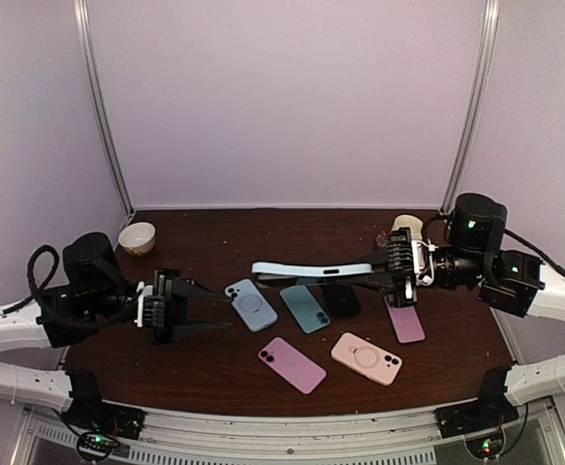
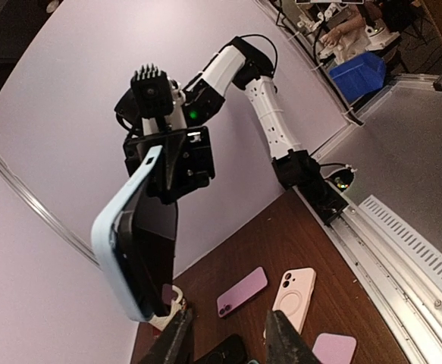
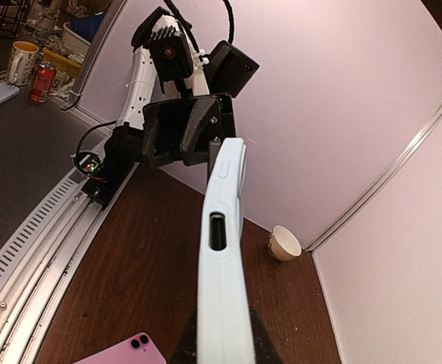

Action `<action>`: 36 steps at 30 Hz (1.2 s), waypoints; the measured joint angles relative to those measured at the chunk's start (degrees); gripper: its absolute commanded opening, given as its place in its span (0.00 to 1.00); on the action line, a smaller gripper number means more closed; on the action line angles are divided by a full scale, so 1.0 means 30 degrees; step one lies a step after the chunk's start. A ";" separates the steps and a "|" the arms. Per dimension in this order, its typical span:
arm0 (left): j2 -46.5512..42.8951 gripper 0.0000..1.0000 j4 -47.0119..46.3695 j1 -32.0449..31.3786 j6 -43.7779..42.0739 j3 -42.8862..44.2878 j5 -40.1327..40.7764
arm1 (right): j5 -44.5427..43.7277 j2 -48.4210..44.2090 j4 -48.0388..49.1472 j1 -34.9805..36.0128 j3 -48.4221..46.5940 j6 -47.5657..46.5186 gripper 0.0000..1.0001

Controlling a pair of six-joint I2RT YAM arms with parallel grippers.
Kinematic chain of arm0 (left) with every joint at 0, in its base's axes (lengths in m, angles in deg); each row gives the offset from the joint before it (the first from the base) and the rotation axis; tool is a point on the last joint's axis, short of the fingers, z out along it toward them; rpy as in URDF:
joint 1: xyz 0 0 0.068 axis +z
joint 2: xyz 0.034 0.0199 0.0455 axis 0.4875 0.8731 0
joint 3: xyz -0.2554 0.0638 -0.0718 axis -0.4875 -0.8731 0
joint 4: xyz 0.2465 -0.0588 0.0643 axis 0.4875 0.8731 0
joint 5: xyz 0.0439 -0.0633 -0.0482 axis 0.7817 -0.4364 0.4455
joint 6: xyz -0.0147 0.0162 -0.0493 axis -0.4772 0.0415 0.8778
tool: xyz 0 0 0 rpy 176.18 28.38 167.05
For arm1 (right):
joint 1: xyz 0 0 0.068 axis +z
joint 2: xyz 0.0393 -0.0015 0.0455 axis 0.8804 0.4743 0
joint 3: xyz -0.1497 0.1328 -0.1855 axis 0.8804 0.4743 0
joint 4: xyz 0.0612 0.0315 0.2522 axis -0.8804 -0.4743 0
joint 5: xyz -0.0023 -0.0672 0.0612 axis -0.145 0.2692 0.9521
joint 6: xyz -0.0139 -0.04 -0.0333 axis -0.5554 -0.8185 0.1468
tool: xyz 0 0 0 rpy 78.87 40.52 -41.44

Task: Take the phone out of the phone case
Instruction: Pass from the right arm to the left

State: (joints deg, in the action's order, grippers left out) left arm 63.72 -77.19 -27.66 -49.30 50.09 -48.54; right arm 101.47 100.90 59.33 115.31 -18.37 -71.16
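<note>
Seen from above, a dark wooden table (image 1: 214, 247) stands inside a pale lilac booth; two robot arms reach in, one from 9 o'clock and one from 3 o'clock.

The right gripper (image 1: 384, 273), at 3 o'clock, has its jaws closed tight on one end of a light blue phone case (image 1: 301, 268); it holds the case in the air, roughly level, above the middle of the table, with the free end pointing toward 9 o'clock. From the left wrist camera, a dark phone (image 2: 154, 243) shows seated inside the case.

The left gripper (image 1: 222, 312), at 9 o'clock, hovers near the free end of the case and apart from it; its jaws stand partly apart with nothing between them.

Six handsets or cases lie flat on the table from the centre toward 6 o'clock: a pale blue one (image 1: 251, 304); a teal one (image 1: 305, 308); a black one (image 1: 340, 298); a mauve one (image 1: 405, 322); a purple-pink one (image 1: 292, 364); a pale pink one (image 1: 366, 357).

A small bowl (image 1: 137, 237) sits at 10 o'clock, near the back corner.
</note>
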 measured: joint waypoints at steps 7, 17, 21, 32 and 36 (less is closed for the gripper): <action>0.1355 0.34 -0.1392 0.0000 0.1661 0.0000 -0.1464 | 0.0036 0.0372 0.0823 0.0211 0.0000 0.0291 0.00; 0.1435 0.33 -0.2208 0.0000 0.2302 0.0000 -0.1668 | 0.0758 0.1035 0.1056 0.0423 -0.0109 0.0605 0.00; 0.1574 0.33 -0.2302 0.0000 0.2375 0.0000 -0.1756 | 0.0911 0.1158 0.1122 0.0481 -0.0255 0.0714 0.00; 0.1632 0.33 -0.2273 0.0000 0.2382 0.0000 -0.1581 | 0.1093 0.1508 0.1144 0.0801 -0.0255 0.0750 0.00; 0.1625 0.33 -0.2259 0.0000 0.2375 0.0000 -0.1552 | 0.1100 0.1508 0.1202 0.0831 -0.0255 0.0787 0.00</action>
State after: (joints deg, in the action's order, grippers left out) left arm 68.60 -83.96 -27.66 -42.18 50.09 -53.19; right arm 104.77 105.43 62.93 117.80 -19.13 -68.80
